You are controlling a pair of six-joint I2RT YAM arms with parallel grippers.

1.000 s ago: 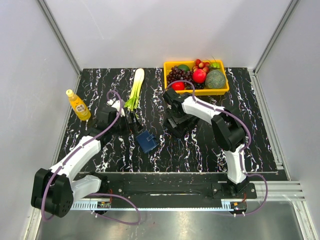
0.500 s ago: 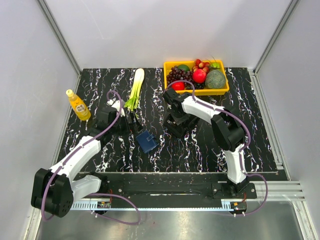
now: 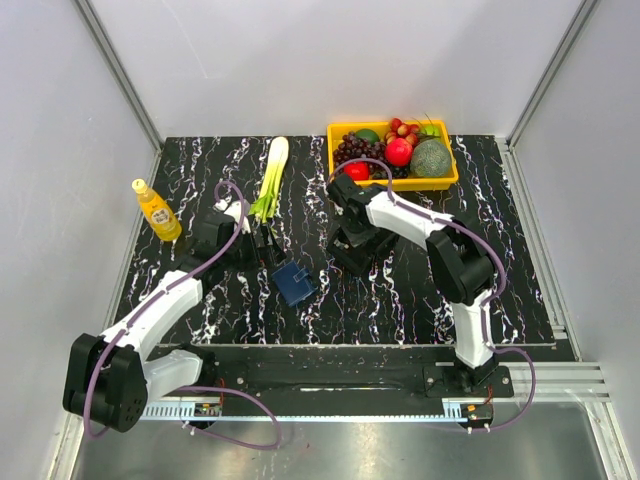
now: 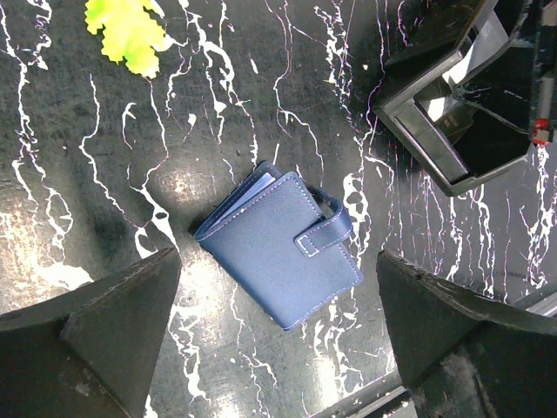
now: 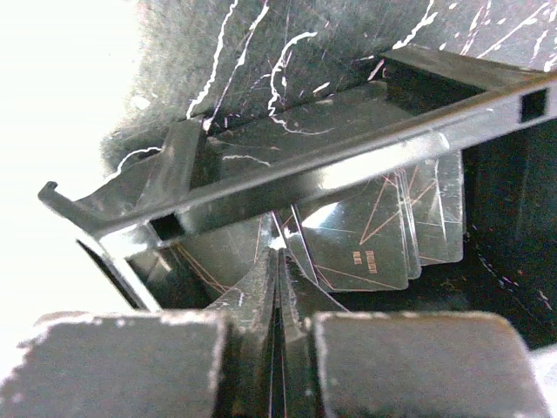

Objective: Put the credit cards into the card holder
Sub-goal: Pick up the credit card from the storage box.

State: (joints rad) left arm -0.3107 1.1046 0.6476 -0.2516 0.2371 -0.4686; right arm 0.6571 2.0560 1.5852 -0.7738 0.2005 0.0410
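At the black tray (image 4: 452, 113), the right arm has shifted a little over the last second; its forearm sits slightly further right in the top view, while the wrist stays low over the tray. The right fingers (image 5: 277, 283) are pressed together just above the fanned credit cards (image 5: 365, 235); judged from this, card pickup is in progress and no card has reached the holder.

The card holder (image 3: 295, 283) has not moved; it lies on the worktop (image 3: 400, 300) between the two arms, just beside the tray, folded, with its strap tab over the cover and a paler edge showing at one side. The left fingers (image 3: 264, 246) are unchanged; they hang spread wide apart above the holder, gripping nothing, apart from it.

Limits of view: whether a card edge is pinched between the right fingers cannot be told; the card count is unclear, since the cards overlap and the tray wall crosses them; the left of the right wrist view is washed out; in the top view the right arm hides most of the tray.
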